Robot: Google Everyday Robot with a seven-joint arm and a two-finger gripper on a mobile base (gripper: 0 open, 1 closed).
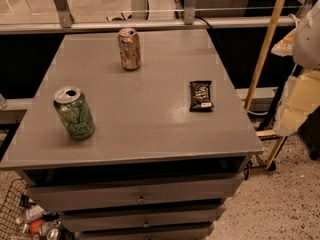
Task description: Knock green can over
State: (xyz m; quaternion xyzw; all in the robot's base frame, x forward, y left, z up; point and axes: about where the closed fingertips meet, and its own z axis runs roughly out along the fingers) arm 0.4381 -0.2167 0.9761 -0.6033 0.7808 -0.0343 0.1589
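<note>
Upright in the lower left of the frame: the green can (74,113), on the grey worktop (145,129), close to the left edge and not far from the front edge. Mottled bright-green body, silver top facing up, dark opening showing. Touching nothing else.

Higher up, near the middle of the worktop's far part: an orange can (129,49), also upright, well apart from the green can. Right of centre: a dark snack bar (201,95), lying flat in its wrapper, long side running front to back.

At the right edge of the frame, beyond the worktop's right side and well apart from the green can: the gripper (299,101), cream and white, only partly in view. Fully open; holding nothing that shows.

Below the worktop: grey drawers (140,196) with small knobs. In the bottom left corner: a wire basket (9,211) with bottles inside. Leaning at the upper right: a yellow pole (265,44). Across the top: a metal rail (150,25).
</note>
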